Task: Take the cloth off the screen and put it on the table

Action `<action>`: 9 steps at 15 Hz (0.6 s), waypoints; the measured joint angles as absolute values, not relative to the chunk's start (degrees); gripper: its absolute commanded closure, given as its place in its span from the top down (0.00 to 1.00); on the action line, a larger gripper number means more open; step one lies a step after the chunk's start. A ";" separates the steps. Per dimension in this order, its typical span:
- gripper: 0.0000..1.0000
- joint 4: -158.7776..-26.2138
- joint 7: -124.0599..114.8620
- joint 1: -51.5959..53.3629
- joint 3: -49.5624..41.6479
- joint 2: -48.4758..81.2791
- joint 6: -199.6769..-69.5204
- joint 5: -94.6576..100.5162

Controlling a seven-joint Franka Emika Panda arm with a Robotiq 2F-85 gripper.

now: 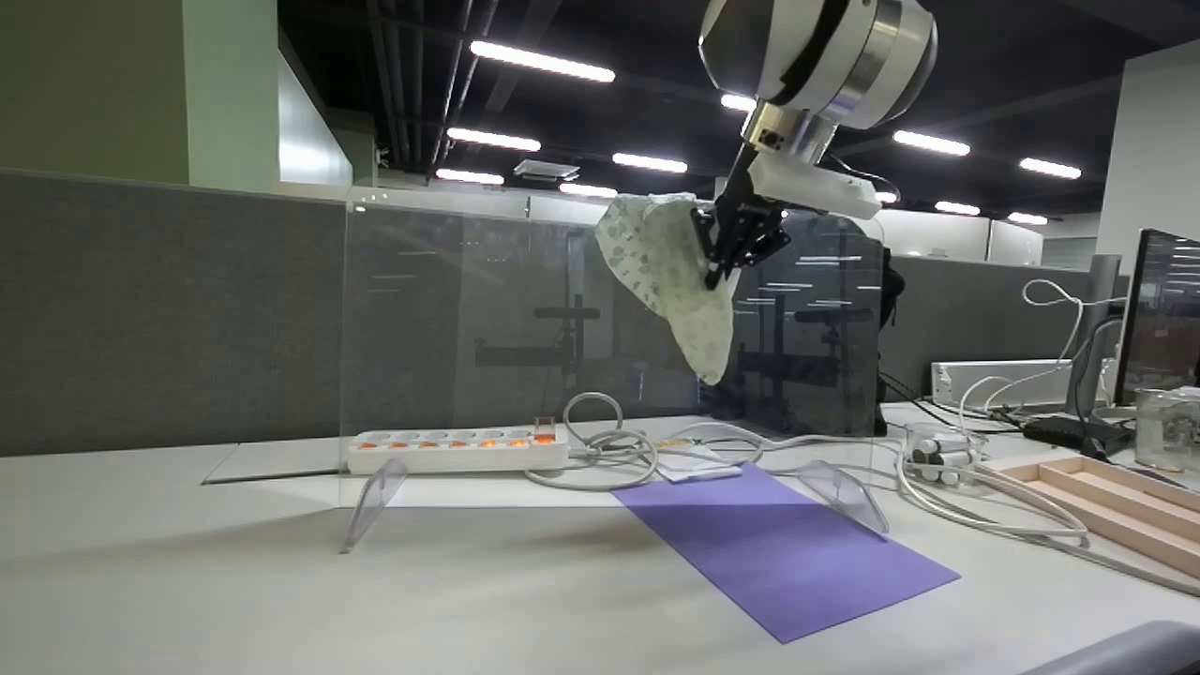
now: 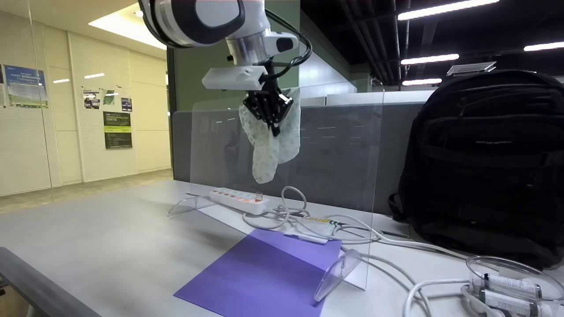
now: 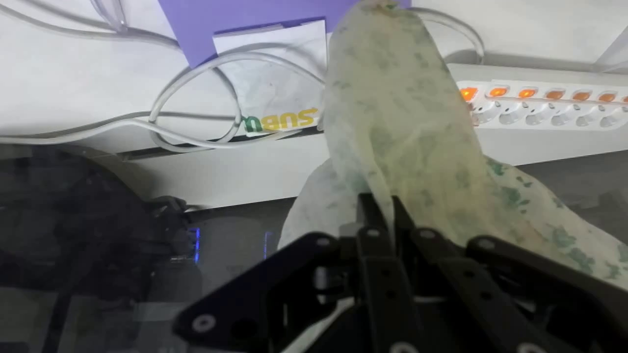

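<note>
The cloth is pale with a green leaf print; it shows in both exterior views (image 1: pixel 652 253) (image 2: pixel 287 136) and fills much of the wrist view (image 3: pixel 402 113). My gripper (image 1: pixel 714 278) is shut on a fold of it, as the wrist view (image 3: pixel 384 202) shows. The cloth hangs in folds at the height of the screen's upper part, its lower tip well above the table (image 1: pixel 216 581). The clear screen (image 1: pixel 450 319) stands upright on two clear feet. I cannot tell whether part of the cloth still lies over the screen's top edge.
A purple sheet (image 1: pixel 787 562) lies under the screen. A white power strip (image 1: pixel 459 453), looped cables (image 2: pixel 286 211) and a white packet (image 3: pixel 279 73) lie behind it. A black backpack (image 2: pixel 480 167), a jar (image 2: pixel 513 281) and a wooden tray (image 1: pixel 1106 506) stand to the side.
</note>
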State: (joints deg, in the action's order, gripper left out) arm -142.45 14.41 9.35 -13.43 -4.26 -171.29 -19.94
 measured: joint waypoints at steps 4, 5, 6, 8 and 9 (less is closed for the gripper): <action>0.01 -142.49 18.55 12.63 -12.83 -5.61 -163.05 -26.35; 0.01 -142.61 19.35 13.47 -12.50 -6.08 -160.35 -27.47; 0.01 -142.83 19.69 14.16 -12.19 -6.51 -157.85 -28.08; 0.01 -143.59 19.95 14.56 -10.94 -7.18 -153.30 -28.60; 0.01 -144.08 19.95 13.84 -9.53 -7.35 -151.51 -28.74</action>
